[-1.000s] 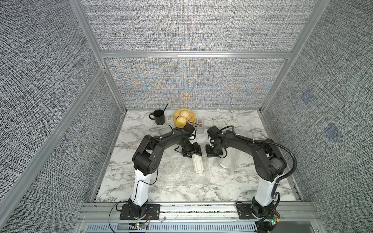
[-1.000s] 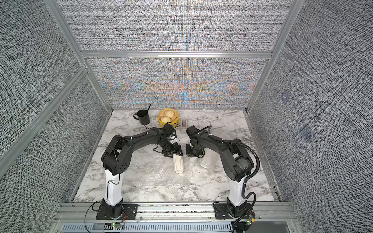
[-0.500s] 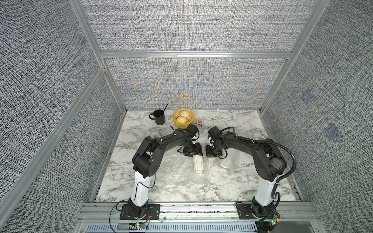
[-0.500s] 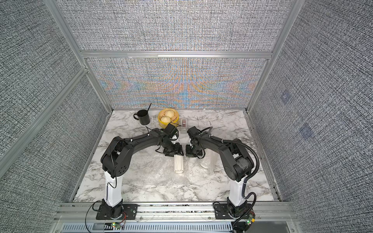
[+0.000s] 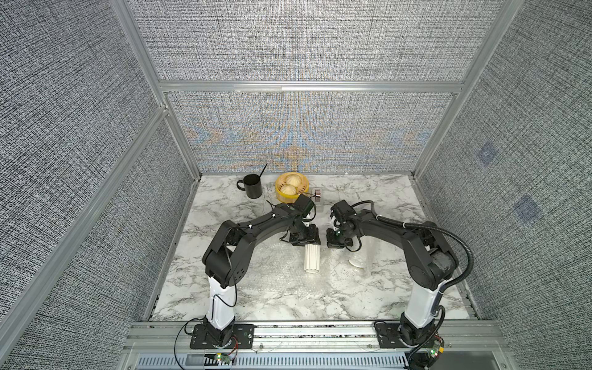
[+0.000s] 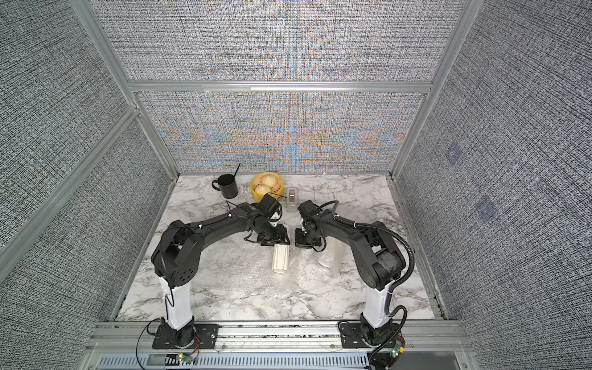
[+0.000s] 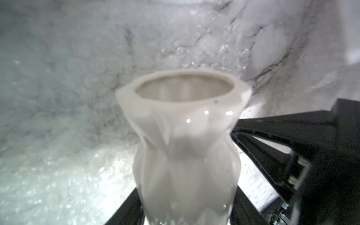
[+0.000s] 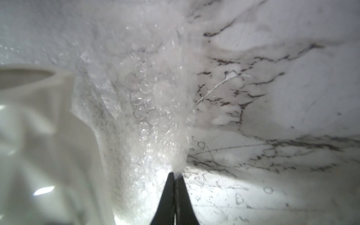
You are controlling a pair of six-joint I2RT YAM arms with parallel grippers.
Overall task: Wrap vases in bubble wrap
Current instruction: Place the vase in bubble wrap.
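- A sheet of bubble wrap [image 5: 272, 275] lies flat on the marble counter [image 5: 352, 307]. It is spread left of centre, and its near border stops short of the front edge. Both top views show it [image 6: 243, 272].
- The slim vase [image 5: 311, 260] lies on its side on the right part of that sheet, with its mouth toward the back and its base toward the front edge.
- The left gripper [image 5: 307, 245] comes down at the vase's mouth end. In the left wrist view the vase [image 7: 185, 155] sits between the two black fingers [image 7: 282, 126], which press against its sides, so the gripper is gripping the slim vase.
- Just to its right, the right gripper [image 5: 335, 245] is low over the counter. Its wrist view shows the fingertips [image 8: 167, 194] pinched together on a raised edge of bubble wrap, beside the vase's neck [image 8: 39, 136].
- Right of that gripper, the second vase [image 5: 357, 262] shows only as a pale shape behind see-through film.
- Along the back edge, toward the left corner, stand a black mug [image 5: 251, 189], a yellow steamer basket [image 5: 285, 198] with two buns, and a small box [image 6: 291, 200].
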